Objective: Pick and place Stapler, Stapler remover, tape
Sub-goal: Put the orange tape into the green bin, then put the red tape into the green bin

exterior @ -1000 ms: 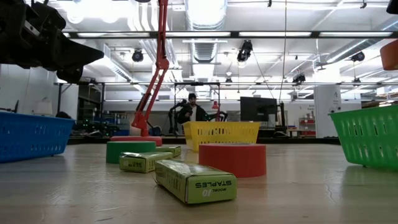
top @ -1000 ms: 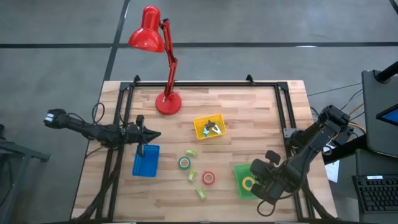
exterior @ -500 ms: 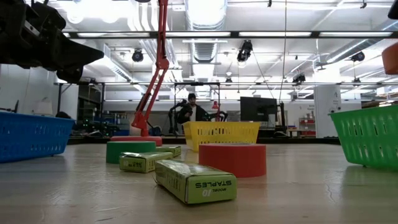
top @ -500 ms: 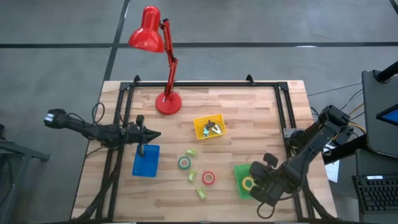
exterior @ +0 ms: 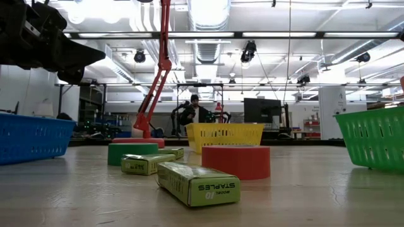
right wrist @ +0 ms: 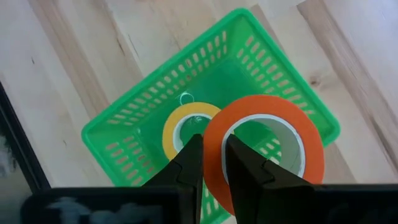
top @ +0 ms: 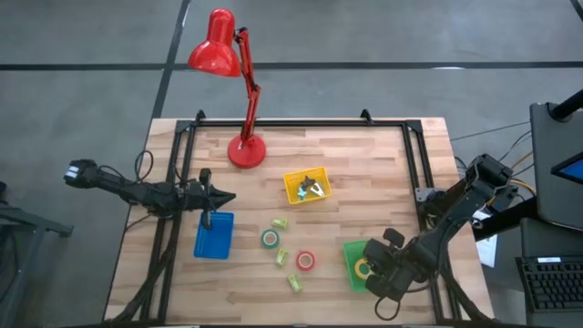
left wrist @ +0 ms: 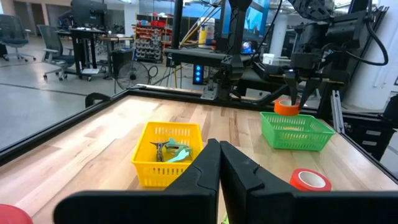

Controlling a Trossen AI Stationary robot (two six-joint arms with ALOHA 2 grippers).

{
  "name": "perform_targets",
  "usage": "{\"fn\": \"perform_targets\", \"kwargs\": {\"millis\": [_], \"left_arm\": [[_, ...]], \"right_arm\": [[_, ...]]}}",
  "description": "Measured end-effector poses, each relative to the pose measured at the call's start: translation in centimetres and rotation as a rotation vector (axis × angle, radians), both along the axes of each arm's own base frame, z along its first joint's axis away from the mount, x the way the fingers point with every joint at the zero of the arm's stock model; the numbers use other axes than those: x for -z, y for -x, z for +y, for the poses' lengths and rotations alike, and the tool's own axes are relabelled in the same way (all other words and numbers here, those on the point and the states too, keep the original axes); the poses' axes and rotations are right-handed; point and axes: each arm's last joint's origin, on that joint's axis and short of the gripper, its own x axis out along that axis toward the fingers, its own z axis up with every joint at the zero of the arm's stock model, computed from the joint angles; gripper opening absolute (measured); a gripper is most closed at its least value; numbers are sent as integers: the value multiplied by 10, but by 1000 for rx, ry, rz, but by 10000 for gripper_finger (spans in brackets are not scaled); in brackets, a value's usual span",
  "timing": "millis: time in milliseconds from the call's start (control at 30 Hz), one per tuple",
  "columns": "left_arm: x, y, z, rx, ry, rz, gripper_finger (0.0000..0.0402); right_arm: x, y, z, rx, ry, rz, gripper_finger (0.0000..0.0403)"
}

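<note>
- Right gripper (right wrist: 211, 163) pinches the orange tape (right wrist: 264, 144) above the green basket (right wrist: 124, 134), ring seemingly flat, hole downward.
- Yellow tape (right wrist: 180, 127) lies flat inside the basket.
- Left gripper (left wrist: 219, 163), fingers pressed together, waits left of the basket.

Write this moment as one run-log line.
right gripper: shut on orange tape, above green basket | yellow tape: in basket | left gripper: shut, waiting

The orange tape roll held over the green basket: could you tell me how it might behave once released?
The orange tape roll, pinched by its rim in the right gripper, looks rigid and probably light. Hanging above the green basket, it would likely drop flat beside the yellow roll, with the mesh walls stopping any rolling.
</note>
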Motion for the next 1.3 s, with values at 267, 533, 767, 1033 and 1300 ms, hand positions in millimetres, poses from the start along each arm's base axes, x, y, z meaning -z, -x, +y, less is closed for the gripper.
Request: {"fn": "perform_targets", "kwargs": {"millis": [267, 533, 767, 1033, 1300], "left_arm": [[0, 0, 0, 0, 0, 0, 10], [0, 0, 0, 0, 0, 0, 10], [0, 0, 0, 0, 0, 0, 10], [0, 0, 0, 0, 0, 0, 10], [0, 0, 0, 0, 0, 0, 10]], "right_arm": [[0, 0, 0, -2, 0, -4, 49], [-1, -4, 2, -25, -5, -53, 51], [0, -7, 3, -35, 9, -95, 65], [8, -4, -1, 33, 6, -100, 117], [-4, -12, 0, -12, 30, -151, 164]]}}
